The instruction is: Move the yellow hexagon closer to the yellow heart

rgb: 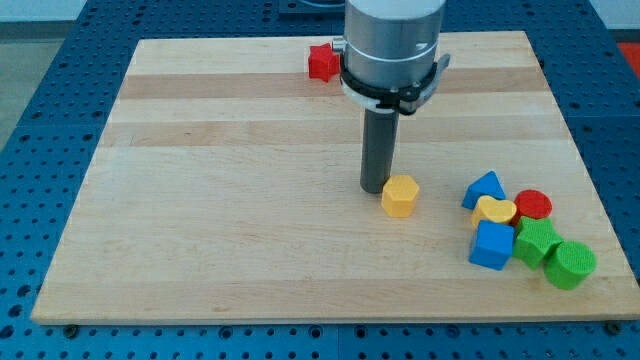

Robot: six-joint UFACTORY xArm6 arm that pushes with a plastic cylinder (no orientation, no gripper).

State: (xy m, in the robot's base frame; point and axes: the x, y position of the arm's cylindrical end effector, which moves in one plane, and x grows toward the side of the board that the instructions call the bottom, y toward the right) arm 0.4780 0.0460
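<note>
The yellow hexagon [399, 196] sat on the wooden counter [220, 220], a little right of centre and toward the view's bottom, with my tip [375, 188] just at its ten o'clock side, touching it or very nearly so. There was no end effector that opens or closes here, only the straight dark rod, so it held nothing and could merely push. The yellow heart [495, 211] lay at about four o'clock from the hexagon, near but clearly apart from it, and packed in a tight cluster: a blue triangular block [485, 188] at its eleven o'clock, a red round block [533, 204] at its two o'clock, a blue cube [491, 245] at its six o'clock, a green block [536, 241] at its four o'clock, and a green cylinder [571, 264] farther out along that same line. A red block [321, 62], its shape hard to make out, stood well apart at the counter's far edge, partly beside the arm's housing. From my judgement the tip was placed well for a push toward three or four o'clock, but the contact was off-centre, so the hexagon could spin or slip off the rod and drift toward six o'clock. Pushing too long could ram it into the blue triangular block or the heart and scatter the cluster.
</note>
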